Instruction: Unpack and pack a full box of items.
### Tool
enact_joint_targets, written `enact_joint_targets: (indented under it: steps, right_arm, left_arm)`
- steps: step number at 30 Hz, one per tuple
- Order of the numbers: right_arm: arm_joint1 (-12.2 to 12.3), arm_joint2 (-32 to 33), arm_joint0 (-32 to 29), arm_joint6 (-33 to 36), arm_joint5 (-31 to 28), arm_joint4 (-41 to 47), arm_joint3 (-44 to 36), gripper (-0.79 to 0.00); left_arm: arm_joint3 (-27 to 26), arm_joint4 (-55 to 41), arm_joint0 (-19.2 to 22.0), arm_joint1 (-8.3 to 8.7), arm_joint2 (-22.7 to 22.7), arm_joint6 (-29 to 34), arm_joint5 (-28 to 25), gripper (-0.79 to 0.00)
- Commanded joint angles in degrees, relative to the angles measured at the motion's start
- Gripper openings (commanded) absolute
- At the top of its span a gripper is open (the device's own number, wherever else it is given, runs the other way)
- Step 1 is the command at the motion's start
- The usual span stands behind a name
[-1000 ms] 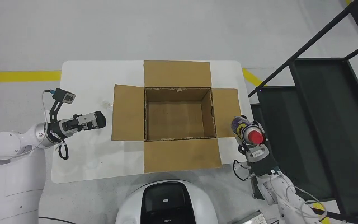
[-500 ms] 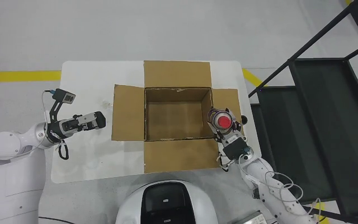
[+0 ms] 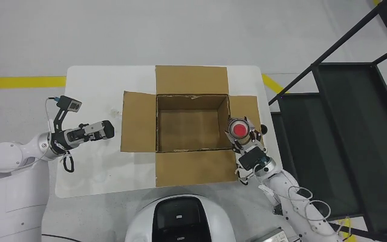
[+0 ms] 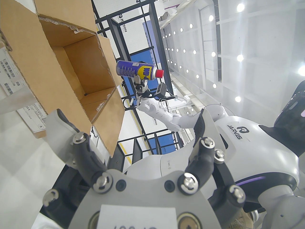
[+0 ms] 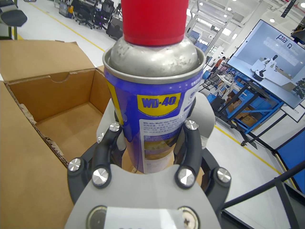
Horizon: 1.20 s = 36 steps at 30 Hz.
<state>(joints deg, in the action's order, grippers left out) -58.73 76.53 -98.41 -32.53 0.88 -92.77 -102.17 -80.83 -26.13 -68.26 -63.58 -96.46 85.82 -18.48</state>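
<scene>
A printed label (image 5: 158,106) wraps the spray can (image 5: 152,58), and white barcode stickers (image 4: 7,72) sit on the box (image 4: 78,67).

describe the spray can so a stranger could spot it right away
Start at the white table with the open cardboard box on it. Over the box's right flap, the right claw holds a spray can upright. It is blue and yellow with a red cap, unlike the plain brown box.
</scene>
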Motion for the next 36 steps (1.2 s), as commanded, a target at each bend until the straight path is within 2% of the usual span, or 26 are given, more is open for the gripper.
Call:
enact_joint_targets:
  steps: [1, 4, 8, 12, 18, 24, 36]
  right_arm:
    - [0.3, 1.6, -1.2, 5.6, -1.6, -2.0, -4.3, -0.785]
    - [0.7, 3.4, -2.5, 13.2, -5.5, -4.5, -10.1, -0.785]
    - [1.2, 4.8, -2.4, 24.8, -13.4, -8.1, -15.8, -0.785]
    - [1.5, 4.1, 1.3, 36.5, -22.1, -12.3, -17.8, -0.785]
    - [0.7, -1.7, 8.5, 47.7, -28.6, -12.1, -16.7, -0.785]
    - [-0.5, -7.9, 15.3, 54.4, -29.4, -11.6, -14.9, -0.785]
    - [-0.5, -7.9, 15.3, 54.4, -29.4, -11.6, -14.9, -0.785]
  left_arm:
    - [0.0, 0.0, 0.0, 0.00, 0.0, 0.0, 0.0, 0.000]
    - [0.0, 0.0, 0.0, 0.00, 0.0, 0.0, 0.0, 0.000]
    - [0.0, 0.0, 0.0, 0.00, 0.0, 0.0, 0.0, 0.000]
    - [0.0, 0.0, 0.0, 0.00, 0.0, 0.0, 0.0, 0.000]
    - [0.0, 0.0, 0.0, 0.00, 0.0, 0.0, 0.0, 0.000]
    - [0.0, 0.0, 0.0, 0.00, 0.0, 0.0, 0.0, 0.000]
    - [0.0, 0.0, 0.0, 0.00, 0.0, 0.0, 0.0, 0.000]
